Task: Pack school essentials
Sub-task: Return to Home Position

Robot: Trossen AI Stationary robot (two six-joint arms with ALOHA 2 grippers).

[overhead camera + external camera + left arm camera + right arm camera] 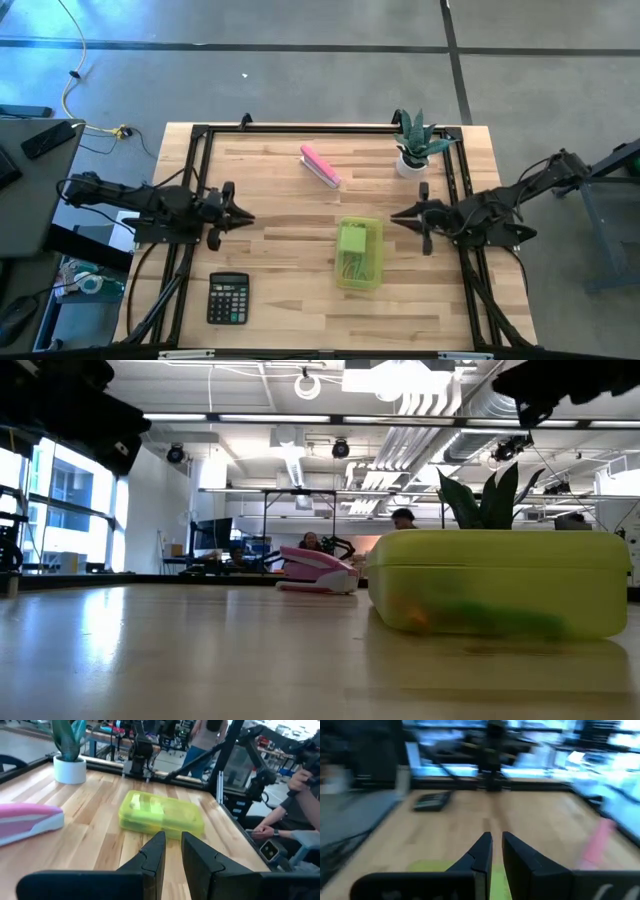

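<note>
Wooden desk (pixel 290 260) stood on grey concrete floor (pixel 300 80). Closed yellow-green case (pixel 359 254) lay between left end effector (pixel 246 216) and right end effector (pixel 394 216), touching neither. Both were nearly closed, empty.

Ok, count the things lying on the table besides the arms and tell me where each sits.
4. The yellow-green box right of centre, the black calculator at the near left, the pink stapler at the far middle, the potted plant at the far right. The box may hide more.
</note>
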